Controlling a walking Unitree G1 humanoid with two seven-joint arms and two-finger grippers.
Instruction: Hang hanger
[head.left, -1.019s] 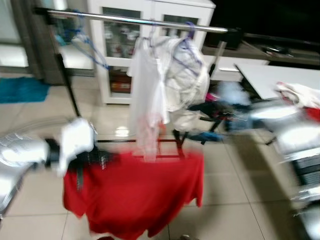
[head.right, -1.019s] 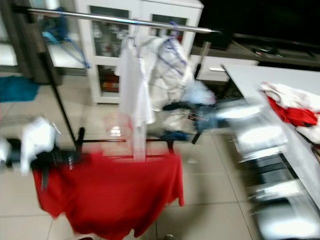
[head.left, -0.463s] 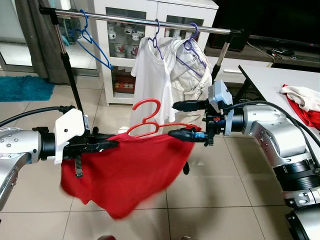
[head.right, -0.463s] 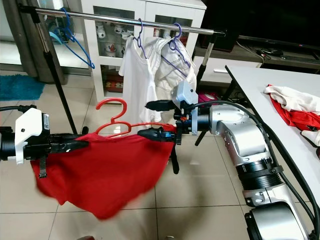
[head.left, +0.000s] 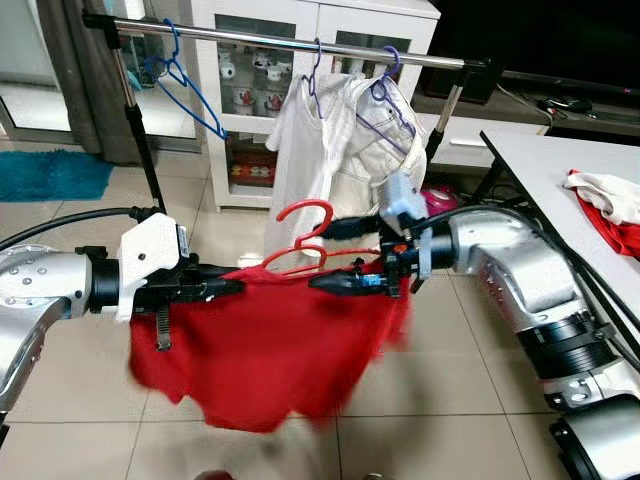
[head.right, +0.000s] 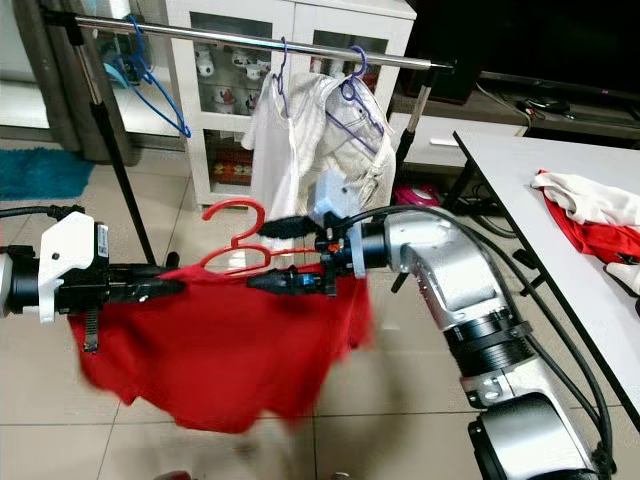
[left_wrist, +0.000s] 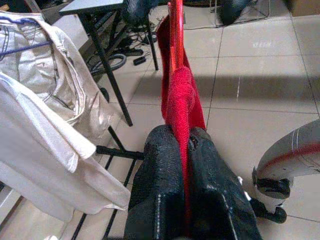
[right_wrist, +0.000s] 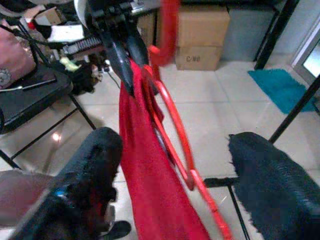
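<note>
- Since half a second ago the right pincer (head.left: 345, 258) has slid further toward the robot's left, up to the hook of the red hanger (head.left: 305, 240), and the red shirt (head.left: 262, 345) has swung, its lower hem blurred.
- Left pincer (left_wrist: 186, 145): fingers pressed together, pinching the shirt's shoulder and what looks like the hanger end inside it.
- Right pincer: fingers spread apart in the right wrist view, the hanger's arm and the cloth running between them; whether they touch it I cannot tell.
- Hanger sits mid-air between the two pincers, well below the rail (head.left: 300, 41), shirt draped from it over the tiled floor (head.left: 90, 400).
- Progress, my judgement: shirt already on the hanger, hanger lifted; hooking over the rail not yet done. A free stretch of rail lies between the blue hanger (head.left: 180, 80) and the white garments (head.left: 340, 150).
- More clothes lie at the worktop's (head.right: 520, 170) far right edge.
- Writing: a short printed label on a cardboard box (right_wrist: 200, 37), reading "C/NO". No brands legible.
</note>
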